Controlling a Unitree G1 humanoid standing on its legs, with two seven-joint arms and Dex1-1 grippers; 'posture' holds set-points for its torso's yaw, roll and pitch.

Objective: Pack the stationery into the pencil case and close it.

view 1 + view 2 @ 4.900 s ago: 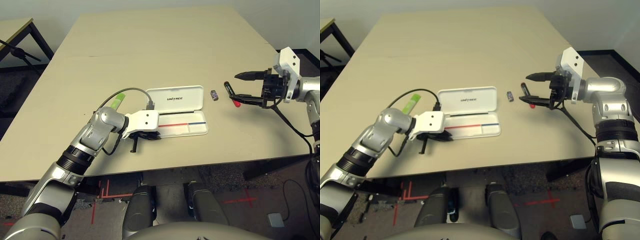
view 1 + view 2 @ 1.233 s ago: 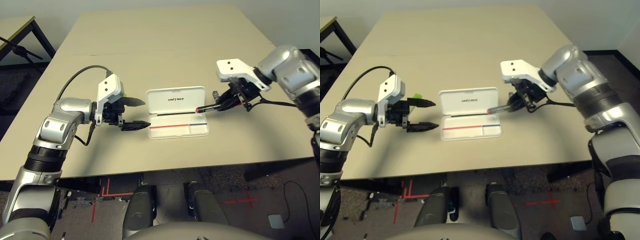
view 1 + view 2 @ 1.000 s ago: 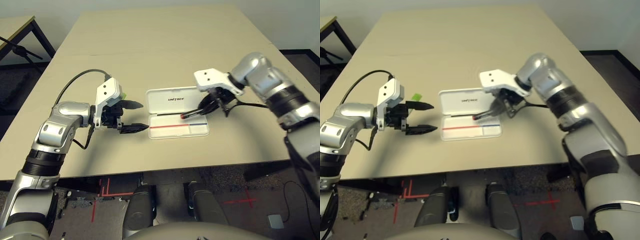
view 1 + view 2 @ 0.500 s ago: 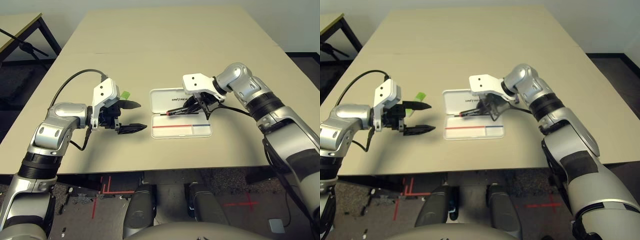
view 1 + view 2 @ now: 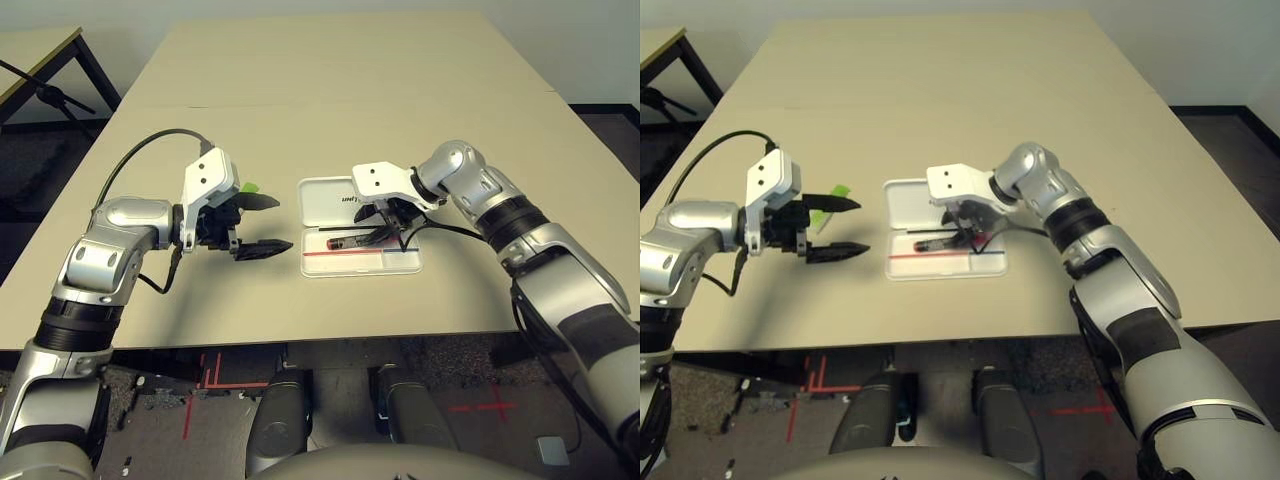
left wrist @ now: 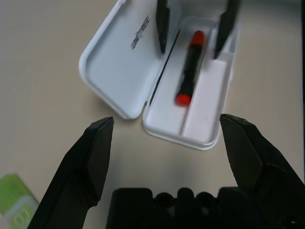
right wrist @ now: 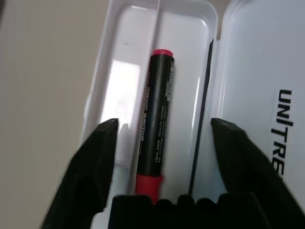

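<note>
Inside the pencil case [image 7: 157,52] now lies the red marker [image 7: 156,129], released; right gripper [image 5: 385,228] and left gripper [image 5: 258,225] both gape empty; highlighter [image 5: 827,208] next.

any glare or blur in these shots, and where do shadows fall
Right wrist view: a bright glare patch on the pencil case tray beside the red marker; the right gripper fingers loom soft and dark. Left wrist view: the right gripper fingers are blurred, the green highlighter soft. Left eye view: even light, faint shadow on the table under the left gripper.
</note>
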